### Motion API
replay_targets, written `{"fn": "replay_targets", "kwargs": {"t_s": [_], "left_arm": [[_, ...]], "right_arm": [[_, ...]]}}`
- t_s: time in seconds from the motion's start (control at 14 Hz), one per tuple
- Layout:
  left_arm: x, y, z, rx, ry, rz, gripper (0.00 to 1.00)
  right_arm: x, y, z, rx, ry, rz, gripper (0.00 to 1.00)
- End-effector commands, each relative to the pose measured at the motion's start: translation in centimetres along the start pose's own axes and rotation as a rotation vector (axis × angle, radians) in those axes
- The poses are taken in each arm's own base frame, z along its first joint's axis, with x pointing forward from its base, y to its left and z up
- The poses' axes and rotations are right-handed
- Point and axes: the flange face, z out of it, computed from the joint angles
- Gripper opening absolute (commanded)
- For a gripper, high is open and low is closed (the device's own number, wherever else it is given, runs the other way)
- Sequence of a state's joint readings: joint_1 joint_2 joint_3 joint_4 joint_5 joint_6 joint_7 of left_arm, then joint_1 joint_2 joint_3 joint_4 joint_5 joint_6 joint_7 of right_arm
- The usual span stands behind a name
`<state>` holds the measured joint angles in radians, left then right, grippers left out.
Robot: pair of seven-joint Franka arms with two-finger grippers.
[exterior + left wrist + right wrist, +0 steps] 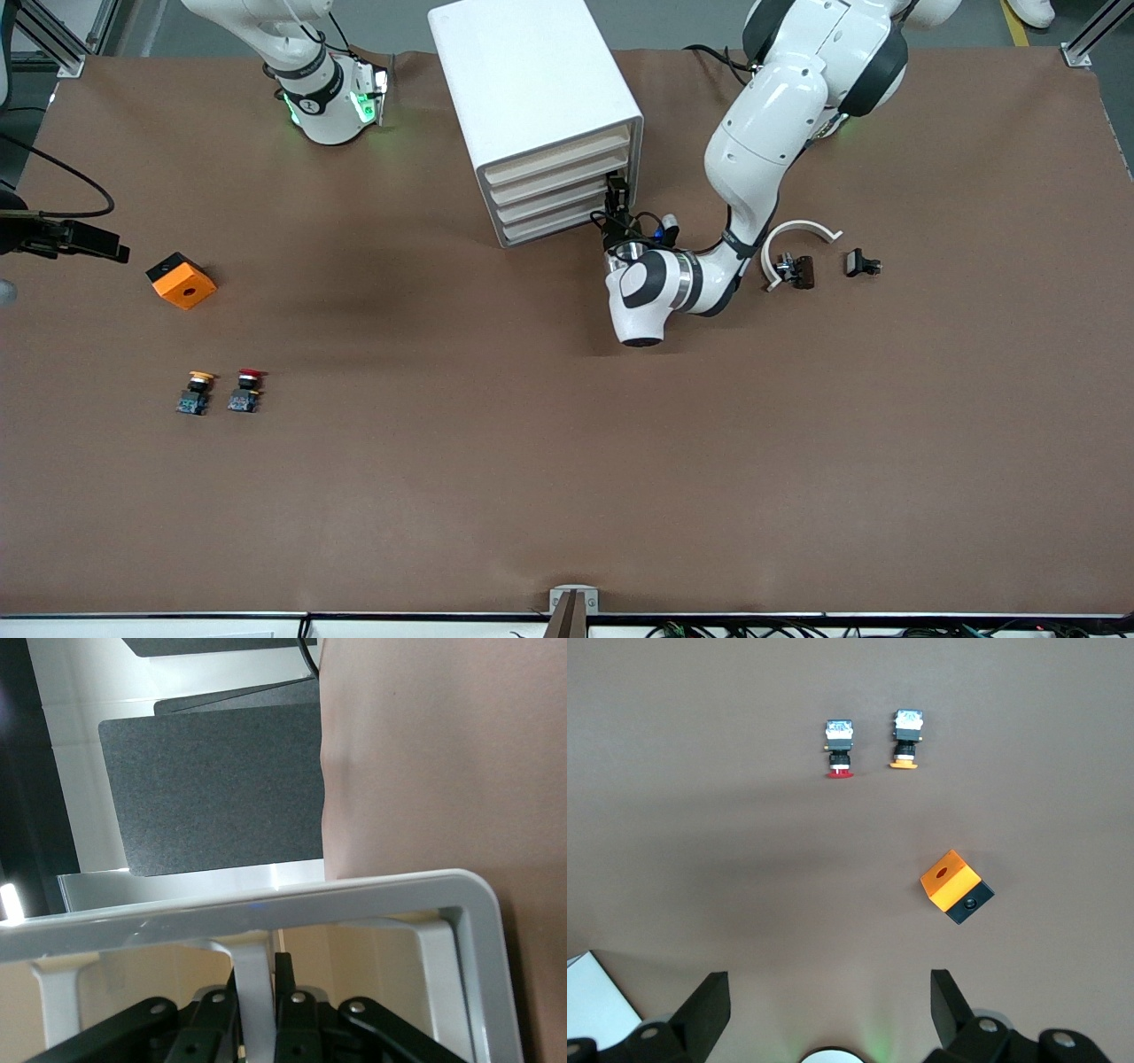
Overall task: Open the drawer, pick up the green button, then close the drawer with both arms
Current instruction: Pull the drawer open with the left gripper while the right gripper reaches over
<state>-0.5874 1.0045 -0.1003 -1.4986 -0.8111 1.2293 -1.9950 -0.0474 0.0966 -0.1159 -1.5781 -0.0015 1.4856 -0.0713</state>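
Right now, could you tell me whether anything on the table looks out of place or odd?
Nothing stands out: the orange block rests flat, toward the right arm's end. The cabinet stands upright with its drawers shut, and the yellow button and red button sit neatly side by side.

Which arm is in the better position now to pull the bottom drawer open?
The left. Its gripper is at the cabinet front, shut on a drawer handle. The right gripper waits open above the table, away from the cabinet.
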Motion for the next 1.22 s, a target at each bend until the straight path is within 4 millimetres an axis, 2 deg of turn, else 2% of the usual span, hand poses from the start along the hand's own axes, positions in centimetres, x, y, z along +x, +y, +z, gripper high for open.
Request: {"fn": "replay_targets", "kwargs": {"t_s": [0.0,0.21,0.36,0.72,0.93,1.07,1.15], "left_arm": [[0.1,-0.5,-0.5,0.034,-0.019,-0.002,0.11],[0.6,-0.4,-1.2,0.03,-0.041,0.003,0.11],[1.5,-0.2,-2.6,0.022,-0.074,0.001,0.11],[3.6,0.0,-6.1,-0.026,-0.173,0.005,0.16],[4.5,0.0,-7.4,-0.037,-0.203,0.005,0.16],[5.2,0.1,-8.5,-0.058,-0.231,0.004,0.16],[5.6,0.0,-9.6,-0.08,-0.254,0.007,0.16]], "right_arm": [[1.3,2.0,0.3,0.011,-0.007,0.026,1.0],[1.5,1.3,0.2,0.014,-0.002,0.038,1.0],[1.4,0.2,0.3,0.015,-0.009,0.16,1.0],[1.1,-7.5,0.6,0.038,-0.028,0.305,1.0],[1.1,-13.2,2.3,0.076,-0.032,0.362,1.0],[0.7,-18.4,2.6,0.085,-0.002,0.416,1.0],[0.2,-21.7,3.2,0.083,0.011,0.455,1.0]]}}
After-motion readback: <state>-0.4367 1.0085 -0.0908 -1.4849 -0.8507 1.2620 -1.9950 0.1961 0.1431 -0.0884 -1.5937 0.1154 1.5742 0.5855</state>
